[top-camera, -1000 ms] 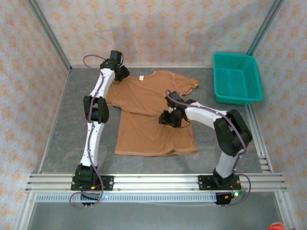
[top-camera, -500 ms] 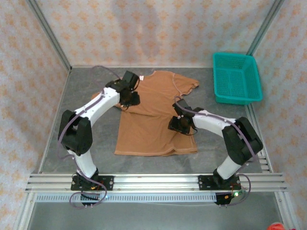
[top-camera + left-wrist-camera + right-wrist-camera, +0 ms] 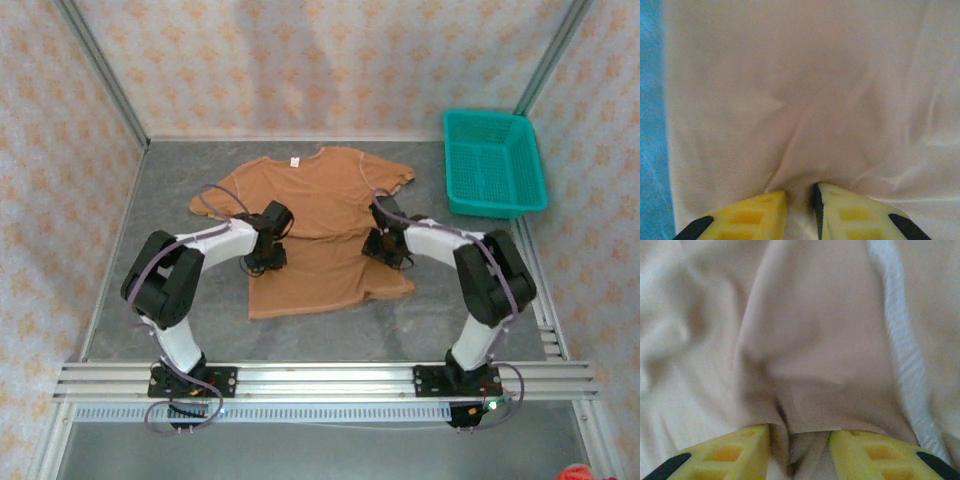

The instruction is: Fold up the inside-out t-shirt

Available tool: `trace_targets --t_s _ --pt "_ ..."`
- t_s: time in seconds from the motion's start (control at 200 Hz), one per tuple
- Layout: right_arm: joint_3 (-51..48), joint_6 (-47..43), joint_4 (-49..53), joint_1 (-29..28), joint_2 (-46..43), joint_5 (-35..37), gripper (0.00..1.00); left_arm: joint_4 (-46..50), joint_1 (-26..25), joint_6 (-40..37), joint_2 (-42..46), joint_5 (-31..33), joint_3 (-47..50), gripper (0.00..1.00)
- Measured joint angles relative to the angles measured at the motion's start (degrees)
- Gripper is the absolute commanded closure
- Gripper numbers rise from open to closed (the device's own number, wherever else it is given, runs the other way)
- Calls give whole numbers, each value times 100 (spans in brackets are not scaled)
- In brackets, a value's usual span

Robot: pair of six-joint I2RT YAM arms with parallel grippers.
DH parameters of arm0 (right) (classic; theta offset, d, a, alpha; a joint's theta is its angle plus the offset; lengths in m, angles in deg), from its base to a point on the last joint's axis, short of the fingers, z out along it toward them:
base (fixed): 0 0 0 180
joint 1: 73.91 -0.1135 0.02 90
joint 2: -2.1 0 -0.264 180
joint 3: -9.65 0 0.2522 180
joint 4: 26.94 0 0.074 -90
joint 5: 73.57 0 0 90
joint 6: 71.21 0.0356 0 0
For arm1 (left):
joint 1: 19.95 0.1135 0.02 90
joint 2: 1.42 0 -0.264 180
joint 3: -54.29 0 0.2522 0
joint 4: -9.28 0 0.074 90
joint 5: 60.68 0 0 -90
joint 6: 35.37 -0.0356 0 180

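Where they meet the t-shirt (image 3: 322, 195), left hand (image 3: 800, 194) and right hand (image 3: 800, 436) each narrowly pinch a fold.

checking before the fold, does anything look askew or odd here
The t-shirt lies askew: its bottom hem slants, and cloth puckers where the left gripper and right gripper pinch its sides.

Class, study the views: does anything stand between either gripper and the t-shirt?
Nothing visible does. The left gripper and right gripper both sit directly on the t-shirt, each pinching a fold of its cloth.
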Motion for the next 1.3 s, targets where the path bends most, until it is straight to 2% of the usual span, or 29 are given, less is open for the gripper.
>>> trace_targets --t_s 0.145,0.22,0.315,0.405,0.51,0.6,0.791,1.091,1.241,1.296 --pt "1327 -407 221 317 955 212 62 -151 393 -24 -437 310 -531 77" --pt "1567 -540 376 361 1073 258 62 -166 424 -48 -507 398 -636 76" --pt "1453 -612 793 328 859 291 61 -20 295 -70 -446 494 -636 76" --pt "1110 -625 1147 192 260 332 60 197 81 -98 -212 557 -608 75" --pt "750 -557 1357 -208 -610 402 58 332 -168 -105 367 560 -568 75" --pt "667 -490 1401 -638 -925 483 57 332 -254 -105 839 509 -566 75" --pt "649 -409 1519 -1191 -487 802 57 446 -247 -114 1069 511 -546 75" --pt "647 -411 1672 -1346 26 1196 63 527 -247 -111 1119 509 -210 75" --pt "651 -402 1670 -1346 166 1204 69 573 -247 -114 1156 511 -201 75" --pt "651 -396 1665 -1346 197 1187 77 577 -247 -129 1174 511 -201 75"
